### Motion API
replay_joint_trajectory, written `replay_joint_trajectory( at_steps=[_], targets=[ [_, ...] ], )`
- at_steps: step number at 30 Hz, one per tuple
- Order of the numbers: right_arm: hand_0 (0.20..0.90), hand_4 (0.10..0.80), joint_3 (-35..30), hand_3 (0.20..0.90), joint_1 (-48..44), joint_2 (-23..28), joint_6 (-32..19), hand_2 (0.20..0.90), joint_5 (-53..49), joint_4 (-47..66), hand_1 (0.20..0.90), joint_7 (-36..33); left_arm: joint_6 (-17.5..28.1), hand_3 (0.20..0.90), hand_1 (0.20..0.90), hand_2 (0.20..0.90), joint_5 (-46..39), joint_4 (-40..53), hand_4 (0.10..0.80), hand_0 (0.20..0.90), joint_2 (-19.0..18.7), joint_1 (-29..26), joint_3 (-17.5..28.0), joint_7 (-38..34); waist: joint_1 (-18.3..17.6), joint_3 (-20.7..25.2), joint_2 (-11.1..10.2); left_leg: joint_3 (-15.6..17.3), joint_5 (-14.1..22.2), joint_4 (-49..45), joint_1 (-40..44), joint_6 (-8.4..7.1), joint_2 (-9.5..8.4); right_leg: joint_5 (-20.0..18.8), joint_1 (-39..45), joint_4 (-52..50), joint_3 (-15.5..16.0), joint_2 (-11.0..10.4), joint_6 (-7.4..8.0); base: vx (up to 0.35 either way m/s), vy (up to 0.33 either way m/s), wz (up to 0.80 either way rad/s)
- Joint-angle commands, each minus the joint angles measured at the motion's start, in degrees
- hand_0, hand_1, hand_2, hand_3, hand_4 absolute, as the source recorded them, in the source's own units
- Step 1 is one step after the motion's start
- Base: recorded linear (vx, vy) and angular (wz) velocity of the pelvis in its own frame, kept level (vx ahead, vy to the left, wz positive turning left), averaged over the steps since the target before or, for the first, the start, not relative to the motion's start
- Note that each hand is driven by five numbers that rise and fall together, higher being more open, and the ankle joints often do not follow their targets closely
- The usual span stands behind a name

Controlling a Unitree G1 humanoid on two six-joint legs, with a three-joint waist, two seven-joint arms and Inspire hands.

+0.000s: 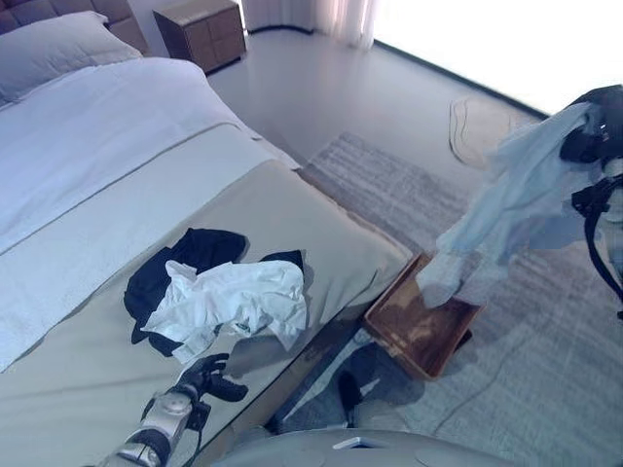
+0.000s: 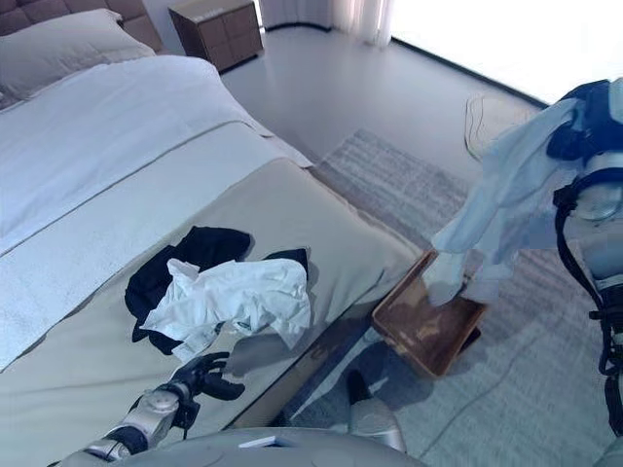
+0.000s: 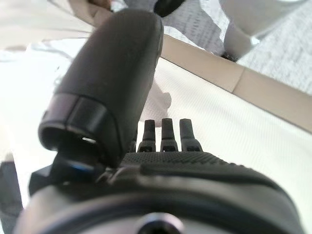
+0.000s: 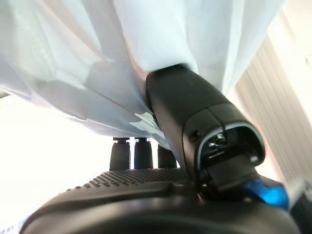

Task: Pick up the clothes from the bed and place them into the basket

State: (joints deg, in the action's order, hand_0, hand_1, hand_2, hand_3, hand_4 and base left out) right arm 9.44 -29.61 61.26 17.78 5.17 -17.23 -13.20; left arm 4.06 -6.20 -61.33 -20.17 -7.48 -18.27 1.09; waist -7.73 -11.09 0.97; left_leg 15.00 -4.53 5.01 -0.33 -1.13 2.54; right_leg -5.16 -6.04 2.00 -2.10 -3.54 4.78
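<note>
A white garment (image 1: 238, 302) lies crumpled on top of a black garment (image 1: 165, 272) on the beige bed cover (image 1: 321, 224). My left hand (image 1: 209, 377) rests on the bed just in front of them, open and empty; in the left wrist view its thumb (image 3: 114, 83) and fingers (image 3: 168, 134) are straight above the cover. My right hand (image 1: 584, 141) is raised at the right, shut on a light blue garment (image 1: 516, 204). The garment hangs down, and its lower end reaches the brown basket (image 1: 389, 326) on the floor beside the bed. The right wrist view shows my thumb (image 4: 195, 117) pressed on the cloth (image 4: 97, 63).
A grey rug (image 1: 545, 370) lies under the basket. A wooden nightstand (image 1: 200, 34) stands at the head of the bed, beside a grey pillow (image 1: 58, 49). The bed's side edge (image 1: 321, 341) runs right next to the basket.
</note>
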Motion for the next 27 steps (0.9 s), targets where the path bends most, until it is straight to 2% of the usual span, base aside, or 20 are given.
replay_joint_trajectory(
  at_steps=[1, 9, 13, 14, 16, 20, 22, 23, 27],
  targets=[
    [0.3, 0.1, -0.7, 0.2, -13.6, -0.8, -2.4, 0.3, 5.1, 0.1, 0.3, -4.9, 4.3, 0.9, 0.9, 0.9, -2.2, 0.7, 0.8, 0.9, -1.3, -6.4, -1.4, -2.7, 1.5, -7.0, -0.5, -5.6, 6.8, -8.1, -5.0, 1.72, -1.45, 6.4, -4.8, -10.3, 4.5, 0.5, -2.48, -0.242, -0.049, -0.16],
    [0.3, 0.1, 4.4, 0.2, -18.7, -5.2, -0.1, 0.3, 6.5, -4.0, 0.3, -6.6, 6.0, 0.9, 0.9, 0.9, -5.4, 4.7, 0.8, 0.9, -0.7, -9.6, -3.1, -4.0, 0.8, -16.0, 4.8, -6.0, 5.9, -16.1, -17.2, 0.71, -1.82, 8.2, -17.7, -18.8, 5.4, -0.4, -4.13, -0.169, -0.081, -0.14],
    [0.3, 0.1, 5.7, 0.2, -19.2, -7.6, 2.4, 0.3, 6.0, -7.2, 0.3, -7.1, 5.6, 0.9, 0.9, 0.9, -7.3, 8.0, 0.8, 0.9, -2.9, -10.2, -2.0, -2.9, 1.5, -18.7, 6.6, -5.5, 5.7, -19.9, -23.2, 0.75, -2.21, 10.2, -24.7, -25.0, 6.7, -0.9, -5.03, -0.137, -0.108, -0.04],
    [0.3, 0.1, 6.3, 0.2, -19.3, -8.2, 3.6, 0.3, 3.9, -8.9, 0.3, -6.0, 5.3, 0.9, 0.9, 0.9, -7.4, 8.7, 0.8, 0.9, -3.3, -10.2, -1.7, -3.1, 1.8, -18.7, 7.0, -6.0, 7.3, -22.2, -25.0, 0.3, -2.32, 12.7, -26.4, -28.0, 6.9, -1.1, -5.05, -0.078, -0.138, -0.1],
    [0.3, 0.1, 6.9, 0.2, -20.0, -9.3, 3.9, 0.3, -0.2, -12.6, 0.3, -5.6, 4.7, 0.9, 0.9, 0.9, -7.8, 10.2, 0.8, 0.9, -4.3, -10.3, -1.4, -3.2, 2.4, -18.7, 7.7, -5.9, 8.3, -26.2, -28.9, 0.36, -2.13, 14.3, -30.0, -32.0, 7.4, -1.4, -5.93, -0.081, -0.12, 0.03],
    [0.3, 0.1, 8.1, 0.2, -23.0, -10.0, 2.6, 0.3, -3.6, -23.1, 0.3, -6.3, 4.4, 0.9, 0.9, 0.9, -9.4, 12.0, 0.8, 0.9, -6.6, -10.6, -0.9, -3.1, 4.2, -18.7, 8.6, -6.4, 12.0, -35.7, -35.4, 1.61, -1.59, 18.4, -36.1, -41.9, 8.2, -2.4, -7.93, -0.066, -0.117, 0.29],
    [0.302, 0.103, 8.7, 0.203, -24.3, -10.0, 3.1, 0.302, -4.0, -25.5, 0.302, -6.8, 4.0, 0.9, 0.9, 0.9, -9.9, 12.3, 0.8, 0.9, -7.1, -10.6, -1.0, -3.1, 4.6, -18.7, 8.8, -6.6, 12.9, -37.7, -36.8, 2.07, -1.47, 19.3, -37.3, -43.9, 8.3, -2.6, -8.29, -0.036, -0.081, 0.18],
    [0.9, 0.8, 9.3, 0.9, -25.6, -10.1, 3.5, 0.9, -4.6, -27.9, 0.9, -7.3, 3.9, 0.9, 0.9, 0.9, -10.3, 12.3, 0.8, 0.9, -7.6, -10.7, -0.8, -2.9, 5.0, -18.7, 9.0, -6.8, 13.7, -39.7, -38.2, 2.53, -1.39, 19.9, -38.8, -46.0, 8.2, -2.8, -8.63, -0.04, -0.075, 0.2],
    [0.9, 0.8, 11.5, 0.9, -28.7, -10.0, 5.3, 0.9, -4.7, -36.0, 0.9, -8.3, 2.7, 0.9, 0.9, 0.9, -11.2, 12.5, 0.8, 0.9, -9.1, -11.1, -0.3, -1.9, 6.1, -18.7, 9.7, -7.7, 15.1, -44.2, -42.1, 3.76, -1.2, 21.1, -42.2, -50.5, 7.8, -3.5, -9.39, -0.042, -0.063, 0.23]
  ],
)
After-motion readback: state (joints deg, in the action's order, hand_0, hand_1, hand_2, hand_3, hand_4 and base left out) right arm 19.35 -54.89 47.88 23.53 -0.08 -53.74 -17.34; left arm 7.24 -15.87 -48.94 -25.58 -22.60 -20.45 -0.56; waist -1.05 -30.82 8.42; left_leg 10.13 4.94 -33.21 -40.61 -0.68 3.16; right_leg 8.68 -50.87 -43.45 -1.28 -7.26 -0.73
